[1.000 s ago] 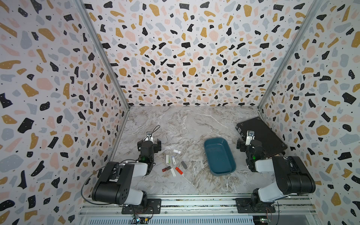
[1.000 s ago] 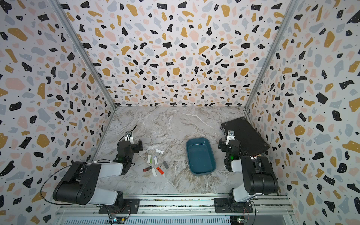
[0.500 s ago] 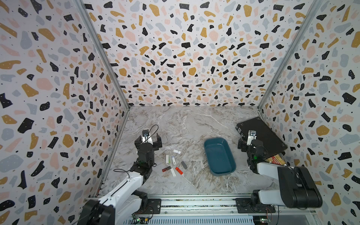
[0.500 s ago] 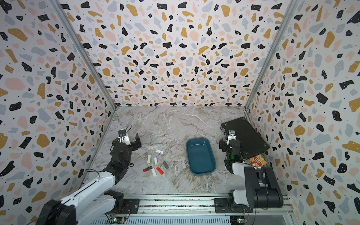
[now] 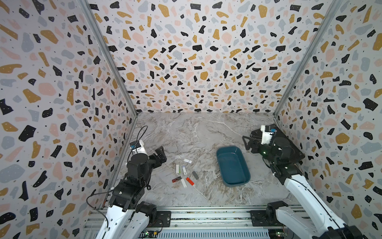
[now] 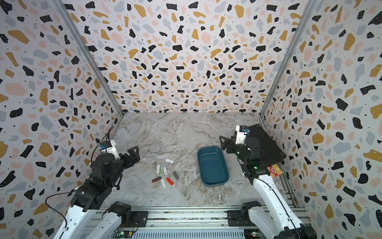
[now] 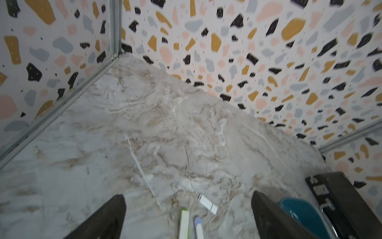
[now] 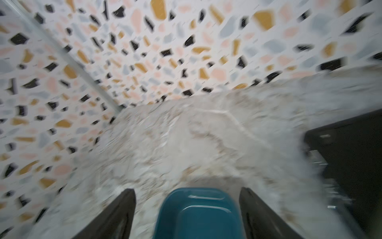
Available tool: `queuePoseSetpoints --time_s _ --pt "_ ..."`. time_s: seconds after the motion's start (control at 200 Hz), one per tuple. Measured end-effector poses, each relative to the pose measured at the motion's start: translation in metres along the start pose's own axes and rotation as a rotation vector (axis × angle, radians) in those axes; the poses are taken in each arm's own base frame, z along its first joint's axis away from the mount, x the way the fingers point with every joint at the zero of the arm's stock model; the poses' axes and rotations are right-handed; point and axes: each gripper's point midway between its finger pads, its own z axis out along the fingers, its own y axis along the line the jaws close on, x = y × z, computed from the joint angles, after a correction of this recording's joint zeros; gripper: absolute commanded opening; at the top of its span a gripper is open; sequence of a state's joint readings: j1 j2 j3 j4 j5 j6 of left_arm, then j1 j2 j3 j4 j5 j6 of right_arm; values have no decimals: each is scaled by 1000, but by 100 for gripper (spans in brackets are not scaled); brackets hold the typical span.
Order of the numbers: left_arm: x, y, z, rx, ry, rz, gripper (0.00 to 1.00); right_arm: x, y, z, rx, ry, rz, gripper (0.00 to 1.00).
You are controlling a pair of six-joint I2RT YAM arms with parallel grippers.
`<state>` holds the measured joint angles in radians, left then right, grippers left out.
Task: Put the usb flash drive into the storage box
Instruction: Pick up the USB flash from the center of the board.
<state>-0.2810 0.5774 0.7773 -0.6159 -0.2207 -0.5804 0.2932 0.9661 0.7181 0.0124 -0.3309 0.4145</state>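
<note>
- A metal rail runs along the near edge of the marble table, and both arm bases are mounted on it.
- The left fingers stand wide apart and hold nothing. They hang above the table close to the left wall.
- Seven usb flash drives lie loose on the table between the left fingers and the storage box, and no finger touches them. In the left wrist view a white drive lies just past the fingertips, in the gap between them.
- The teal storage box sits to the right of the drives, apart from them, with its floor bare.
- The right fingers are spread and grip nothing, hovering by the box's far right corner. The blurred right wrist view shows the box's end between them, lower down.
- A black case with metal fittings lies along the right wall behind the right arm, near the box.
- Beyond that, bare marble stretches to the terrazzo back wall.
</note>
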Motion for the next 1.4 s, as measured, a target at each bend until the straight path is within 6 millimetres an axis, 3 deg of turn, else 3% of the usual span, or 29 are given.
queuePoseSetpoints --time_s 0.11,0.235,0.47,0.606,0.716,0.926,1.231,1.401 --pt "21 6 -2 -46 151 41 100 55 65 22 -136 288 -72 67" --pt "26 7 -8 -66 226 92 100 122 111 29 -178 554 -163 66" --pt "36 12 -13 -66 255 132 97 228 156 32 -140 868 -387 62" --pt "37 13 -14 -67 258 141 95 265 165 43 -92 949 -488 61" --pt "40 14 -10 -79 279 146 94 276 165 54 -53 965 -533 61" --pt "43 14 -7 -90 297 150 93 277 163 79 10 940 -584 59" --pt "40 18 -8 -107 280 150 93 276 163 110 55 907 -632 51" --pt "41 22 -8 -133 285 150 92 281 156 117 69 924 -622 44"
